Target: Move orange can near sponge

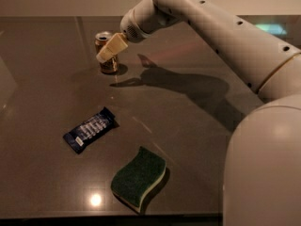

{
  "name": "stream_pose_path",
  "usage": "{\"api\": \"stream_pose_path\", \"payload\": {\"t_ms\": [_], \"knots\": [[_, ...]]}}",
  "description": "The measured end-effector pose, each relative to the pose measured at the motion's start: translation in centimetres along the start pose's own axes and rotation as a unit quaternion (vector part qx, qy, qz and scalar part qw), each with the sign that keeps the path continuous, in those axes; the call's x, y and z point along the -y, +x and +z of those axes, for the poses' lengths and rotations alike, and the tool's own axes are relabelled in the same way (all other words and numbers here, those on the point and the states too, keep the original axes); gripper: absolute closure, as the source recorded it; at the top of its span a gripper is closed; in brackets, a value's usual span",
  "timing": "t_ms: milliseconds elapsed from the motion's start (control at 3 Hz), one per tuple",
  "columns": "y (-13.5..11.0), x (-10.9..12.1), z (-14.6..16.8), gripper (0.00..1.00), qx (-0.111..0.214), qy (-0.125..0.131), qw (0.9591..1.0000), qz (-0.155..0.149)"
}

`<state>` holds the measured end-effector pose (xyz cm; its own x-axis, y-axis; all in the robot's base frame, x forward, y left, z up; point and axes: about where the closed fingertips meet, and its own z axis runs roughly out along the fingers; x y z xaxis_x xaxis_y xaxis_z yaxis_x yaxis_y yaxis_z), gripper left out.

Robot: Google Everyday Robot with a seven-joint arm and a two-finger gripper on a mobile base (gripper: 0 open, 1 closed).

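Nothing legible (wrapper [90, 129] print unreadable); hand [105, 53] at orange can [109, 66].

the small golden-orange aluminium drink can [109, 66] stands upright at the back left of the dark glossy tabletop [47, 79], and the robot's pale two-finger hand [111, 48] sits right against its upper side, on an arm that extends from the right. the flat dark-blue snack wrapper [90, 129] lies nearer the front, slightly left of the can and well apart from it. the wavy green-topped sponge [139, 178] lies by the front edge, right of the wrapper and well apart from the can.
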<state>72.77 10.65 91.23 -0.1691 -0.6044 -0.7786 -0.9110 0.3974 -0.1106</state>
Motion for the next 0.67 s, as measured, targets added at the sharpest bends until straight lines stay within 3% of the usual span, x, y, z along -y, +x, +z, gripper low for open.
{"api": "stream_pose_path", "payload": {"t_ms": [333, 667], "knots": [[-0.67, -0.53, 1.31, 0.15, 0.007, -0.011, 0.9999, 0.001], [-1.21, -0.82, 1.85, 0.4, 0.017, -0.02, 0.9996, -0.001]]}}
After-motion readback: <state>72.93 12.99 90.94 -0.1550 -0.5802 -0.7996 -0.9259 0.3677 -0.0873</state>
